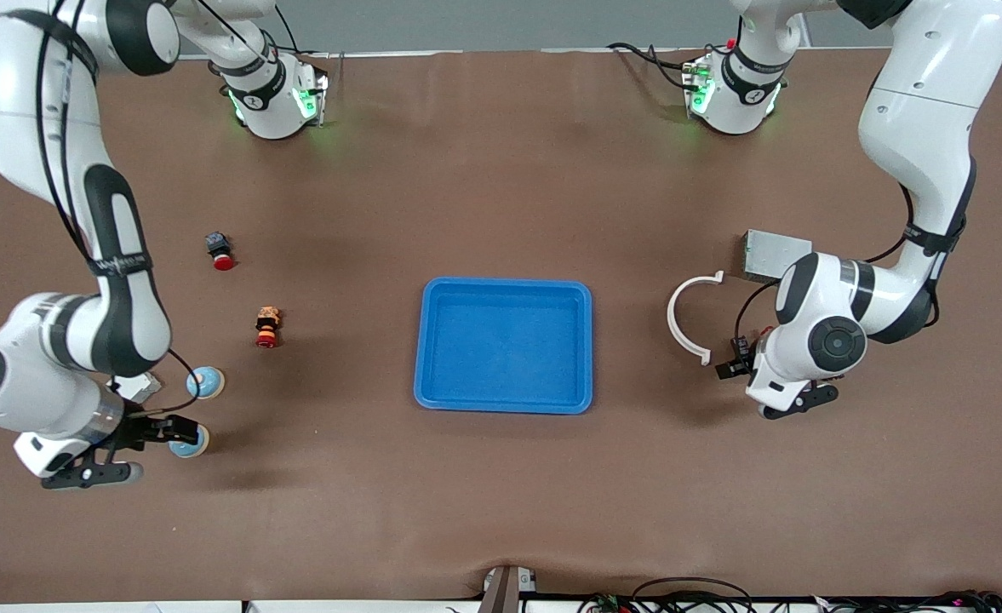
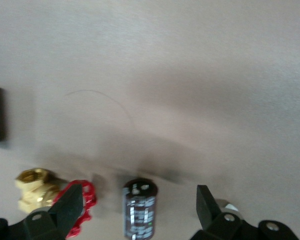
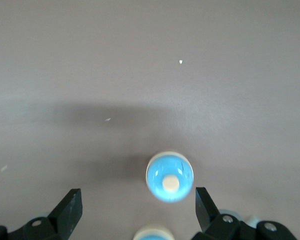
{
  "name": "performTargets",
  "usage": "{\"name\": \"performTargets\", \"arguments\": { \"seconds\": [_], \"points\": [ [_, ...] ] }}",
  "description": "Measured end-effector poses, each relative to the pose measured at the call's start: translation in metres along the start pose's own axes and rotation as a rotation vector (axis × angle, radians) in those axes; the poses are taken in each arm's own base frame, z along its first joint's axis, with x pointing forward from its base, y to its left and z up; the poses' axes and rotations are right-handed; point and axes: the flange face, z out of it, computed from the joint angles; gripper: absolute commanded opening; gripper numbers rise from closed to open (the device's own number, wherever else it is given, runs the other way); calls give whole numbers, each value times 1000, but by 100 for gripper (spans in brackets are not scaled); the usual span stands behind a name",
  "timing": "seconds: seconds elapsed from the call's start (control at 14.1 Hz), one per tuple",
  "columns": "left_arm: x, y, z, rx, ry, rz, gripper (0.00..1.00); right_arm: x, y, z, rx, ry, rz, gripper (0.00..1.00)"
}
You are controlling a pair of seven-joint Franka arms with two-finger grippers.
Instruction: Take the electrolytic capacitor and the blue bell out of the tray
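Observation:
The capacitor (image 2: pixel 139 211), a black cylinder with pale print, rests on the brown table between the spread fingers of my left gripper (image 2: pixel 138 196), untouched by either. In the front view that gripper (image 1: pixel 766 386) hangs low at the left arm's end of the table and the capacitor shows beside its fingers. A blue bell (image 3: pixel 170 177) with a cream knob sits just ahead of my open right gripper (image 3: pixel 138 196), closer to one finger. A second bell (image 3: pixel 153 233) shows between the fingers. In the front view the two bells (image 1: pixel 207 383) (image 1: pixel 188 443) lie beside the right gripper (image 1: pixel 130 449).
A blue tray (image 1: pixel 587 345) sits mid-table. A brass valve (image 2: pixel 35 192) with a red handle lies beside the capacitor. A white arc (image 1: pixel 686 319) and a grey box (image 1: pixel 773 255) are near the left arm. A red button (image 1: pixel 221 252) and a small orange part (image 1: pixel 268 328) lie toward the right arm's end.

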Motion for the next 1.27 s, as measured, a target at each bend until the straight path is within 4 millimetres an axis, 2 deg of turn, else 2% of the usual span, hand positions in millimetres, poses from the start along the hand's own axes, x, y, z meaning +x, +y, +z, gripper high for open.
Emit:
{"name": "performTargets", "arguments": {
  "seconds": [0.21,0.42,0.64,0.85,1.27],
  "points": [
    [3,-24,-24,25,-12,-1,100,-11,-1,-74,15,-36,1,100],
    [6,-47,-45,41,-19,43,100,-27,7,-129,21,-45,16,100],
    [11,-77,-56,49,-36,114,100,-48,11,-157,25,-35,29,100],
    [14,-118,-71,57,-73,180,100,-71,10,-187,-3,-29,31,100],
    [12,-185,-112,-11,-98,259,100,-110,-14,-260,-5,-52,64,100]
  ]
}}
